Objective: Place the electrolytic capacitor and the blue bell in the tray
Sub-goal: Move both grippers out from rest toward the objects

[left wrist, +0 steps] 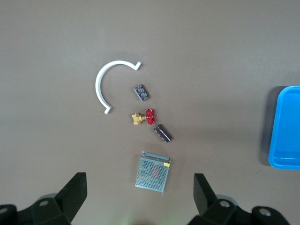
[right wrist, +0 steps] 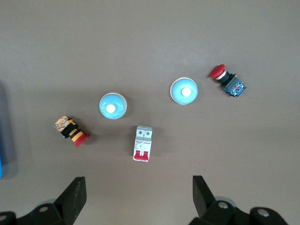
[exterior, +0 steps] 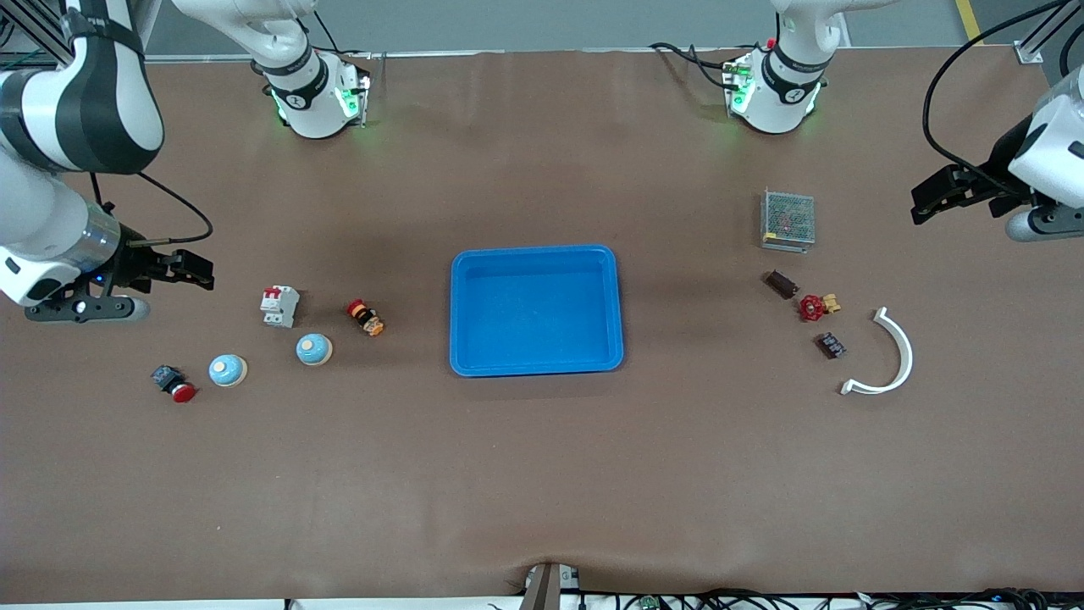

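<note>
The bright-blue tray [exterior: 536,309] lies empty mid-table; its edge shows in the left wrist view [left wrist: 285,126]. Two blue bells [exterior: 228,370] [exterior: 314,349] sit toward the right arm's end and show in the right wrist view [right wrist: 112,106] [right wrist: 183,91]. A dark cylinder, probably the electrolytic capacitor [exterior: 781,284] [left wrist: 162,133], lies toward the left arm's end. My right gripper [exterior: 196,271] [right wrist: 138,197] is open and empty, up over bare table beside the breaker. My left gripper [exterior: 931,199] [left wrist: 139,197] is open and empty, up over the table's left-arm end.
Near the capacitor are a mesh metal box [exterior: 788,219], a red-and-brass valve [exterior: 817,306], a small dark block [exterior: 832,345] and a white curved piece [exterior: 889,356]. Near the bells are a white circuit breaker [exterior: 279,306], an orange-black button [exterior: 366,318] and a red push button [exterior: 174,383].
</note>
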Tool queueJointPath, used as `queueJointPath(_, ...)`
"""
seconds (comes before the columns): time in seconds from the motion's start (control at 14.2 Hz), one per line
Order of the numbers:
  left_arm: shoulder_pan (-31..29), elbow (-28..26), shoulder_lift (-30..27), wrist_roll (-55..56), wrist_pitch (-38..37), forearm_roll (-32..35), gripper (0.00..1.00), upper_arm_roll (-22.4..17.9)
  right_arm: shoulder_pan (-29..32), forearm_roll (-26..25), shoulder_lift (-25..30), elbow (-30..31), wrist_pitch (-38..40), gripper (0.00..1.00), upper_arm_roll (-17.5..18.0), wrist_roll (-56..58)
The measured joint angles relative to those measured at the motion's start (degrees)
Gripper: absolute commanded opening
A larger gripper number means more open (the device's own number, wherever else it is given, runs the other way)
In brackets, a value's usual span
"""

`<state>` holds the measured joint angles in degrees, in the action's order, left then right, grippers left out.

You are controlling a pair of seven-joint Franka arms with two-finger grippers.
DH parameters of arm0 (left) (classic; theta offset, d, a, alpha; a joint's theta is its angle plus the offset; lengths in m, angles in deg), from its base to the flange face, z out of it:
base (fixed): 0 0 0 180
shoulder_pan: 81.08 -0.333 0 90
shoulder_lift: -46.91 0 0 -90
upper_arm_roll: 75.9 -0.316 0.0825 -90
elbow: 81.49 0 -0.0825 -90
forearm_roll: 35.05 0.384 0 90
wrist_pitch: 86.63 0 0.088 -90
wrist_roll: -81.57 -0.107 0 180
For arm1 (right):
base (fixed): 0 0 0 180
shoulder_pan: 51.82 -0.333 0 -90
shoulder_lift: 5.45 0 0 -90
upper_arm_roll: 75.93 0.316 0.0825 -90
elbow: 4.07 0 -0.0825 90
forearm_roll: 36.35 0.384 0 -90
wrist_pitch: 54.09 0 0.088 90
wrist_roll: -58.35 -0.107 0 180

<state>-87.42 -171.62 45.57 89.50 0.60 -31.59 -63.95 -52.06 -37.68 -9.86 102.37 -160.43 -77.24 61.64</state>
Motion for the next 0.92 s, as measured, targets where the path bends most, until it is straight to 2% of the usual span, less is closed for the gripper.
queueJointPath(0.7,-0.67,1.51,-0.22,0.01,-4.22,0.12,1.00,0.11,0.25,0.00,-0.19,-0.47,0.08,1.00,0.10,0.52)
queueJointPath(0.92,-2.90,1.56,-0.28,0.00,-4.61,-3.18,1.00,0.03,0.14,0.00,0.11,-2.19,2.57,1.00,0.23,0.52)
